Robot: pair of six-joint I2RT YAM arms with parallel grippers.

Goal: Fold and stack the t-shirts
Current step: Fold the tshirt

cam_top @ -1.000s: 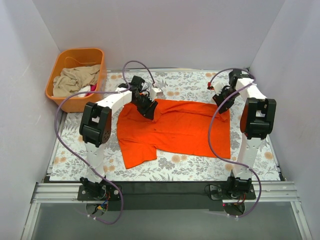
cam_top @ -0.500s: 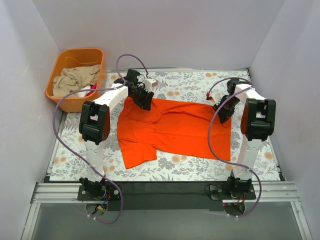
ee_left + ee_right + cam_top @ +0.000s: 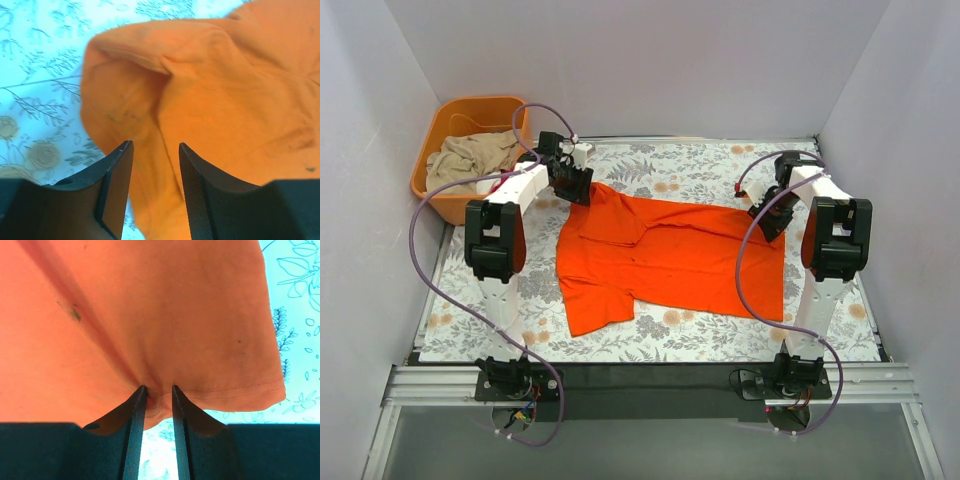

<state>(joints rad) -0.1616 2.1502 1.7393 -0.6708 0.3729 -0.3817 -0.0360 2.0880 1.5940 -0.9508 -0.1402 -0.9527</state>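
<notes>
A bright orange-red t-shirt lies spread on the floral tablecloth, with one sleeve toward the front left. My left gripper is at the shirt's far-left corner. In the left wrist view its jaws stand apart over the sleeve cloth, not clamping it. My right gripper is at the shirt's far-right edge. In the right wrist view it is pinched on the bunched hem of the shirt.
An orange plastic tub stands off the table's far left and holds crumpled beige cloth and a bit of pink cloth. Grey walls close in on both sides and the back.
My left gripper moved toward the far left and left the shirt's far-left sleeve about where it lay. My right gripper shifted slightly toward the near side at the shirt's right edge.
</notes>
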